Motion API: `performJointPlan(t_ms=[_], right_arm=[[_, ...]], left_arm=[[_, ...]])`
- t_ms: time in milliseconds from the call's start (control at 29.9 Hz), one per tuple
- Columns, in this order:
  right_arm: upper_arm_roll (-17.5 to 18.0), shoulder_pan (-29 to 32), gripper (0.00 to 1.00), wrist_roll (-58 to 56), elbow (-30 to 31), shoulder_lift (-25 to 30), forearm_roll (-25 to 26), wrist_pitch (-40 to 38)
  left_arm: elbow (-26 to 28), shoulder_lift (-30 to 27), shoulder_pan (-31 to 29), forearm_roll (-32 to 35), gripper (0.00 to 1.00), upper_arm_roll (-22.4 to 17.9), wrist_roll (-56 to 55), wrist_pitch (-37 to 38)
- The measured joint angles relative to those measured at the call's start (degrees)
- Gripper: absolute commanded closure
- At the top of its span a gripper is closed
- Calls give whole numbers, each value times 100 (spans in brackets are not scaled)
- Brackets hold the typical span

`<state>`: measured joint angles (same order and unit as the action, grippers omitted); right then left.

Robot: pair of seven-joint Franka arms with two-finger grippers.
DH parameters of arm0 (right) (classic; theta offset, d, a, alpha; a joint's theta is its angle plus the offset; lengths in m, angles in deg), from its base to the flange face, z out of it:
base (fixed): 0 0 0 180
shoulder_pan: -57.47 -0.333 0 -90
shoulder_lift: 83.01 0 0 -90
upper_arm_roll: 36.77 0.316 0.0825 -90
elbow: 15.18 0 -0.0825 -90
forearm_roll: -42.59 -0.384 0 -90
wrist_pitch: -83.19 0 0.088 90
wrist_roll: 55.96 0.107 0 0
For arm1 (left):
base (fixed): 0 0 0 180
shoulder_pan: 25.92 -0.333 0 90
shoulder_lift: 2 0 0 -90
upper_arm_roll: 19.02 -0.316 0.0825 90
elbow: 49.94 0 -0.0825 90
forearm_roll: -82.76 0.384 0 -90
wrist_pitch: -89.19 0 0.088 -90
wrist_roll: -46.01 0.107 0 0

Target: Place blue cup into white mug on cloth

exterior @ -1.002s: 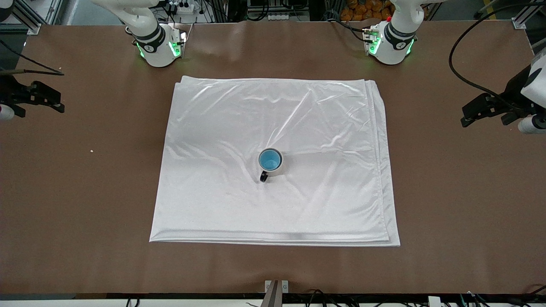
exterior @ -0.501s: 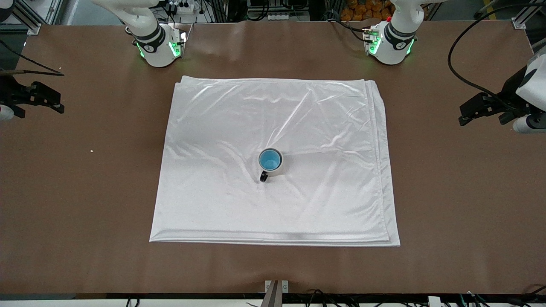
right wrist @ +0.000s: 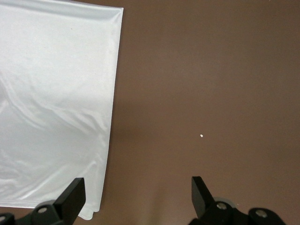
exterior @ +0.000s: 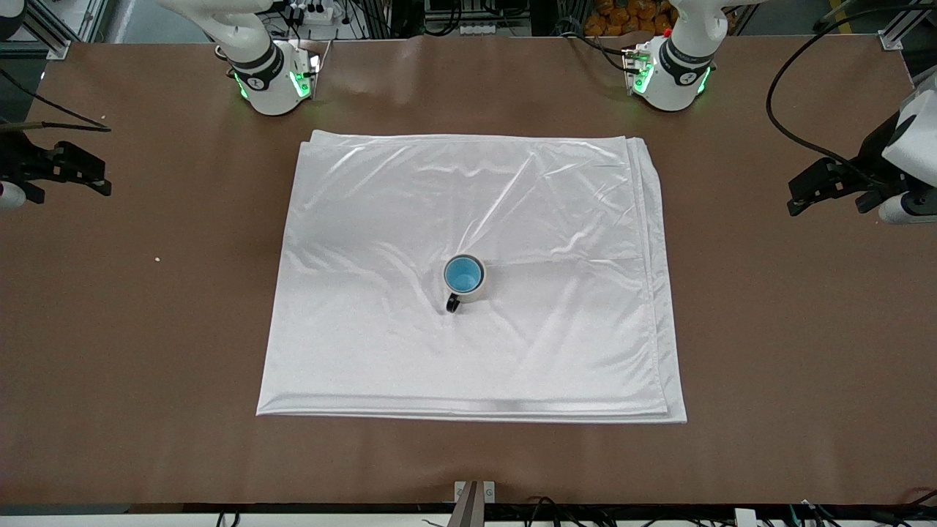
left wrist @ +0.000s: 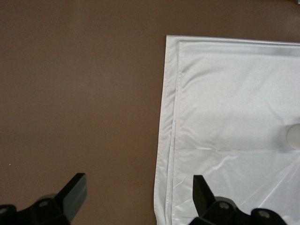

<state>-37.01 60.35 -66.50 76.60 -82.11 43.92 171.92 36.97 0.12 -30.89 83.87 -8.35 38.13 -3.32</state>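
The blue cup (exterior: 463, 274) sits upright inside the white mug (exterior: 477, 291), whose black handle points toward the front camera. The mug stands near the middle of the white cloth (exterior: 366, 241). My left gripper (exterior: 798, 196) is open and empty, over the bare table off the cloth at the left arm's end; its wrist view (left wrist: 137, 187) shows the cloth's layered edge (left wrist: 225, 103) and the mug (left wrist: 294, 136) at the frame's border. My right gripper (exterior: 99, 177) is open and empty over the bare table at the right arm's end; its wrist view (right wrist: 137, 192) shows a cloth corner (right wrist: 56, 108).
The brown table (exterior: 768, 329) surrounds the cloth on all sides. A small white crumb (exterior: 157, 258) lies on the table toward the right arm's end and also shows in the right wrist view (right wrist: 201, 136). A bracket (exterior: 474, 492) sits at the table's near edge.
My left gripper has drifted slightly away from the front camera, toward the arms' bases. The right gripper, cup, mug and cloth have not visibly moved.
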Motion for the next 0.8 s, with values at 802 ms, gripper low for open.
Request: performJointPlan(t_ms=[802], right_arm=[[0, 0, 0, 0, 26, -4, -2, 27]], left_arm=[[86, -95, -42, 0, 0, 1, 4, -47]])
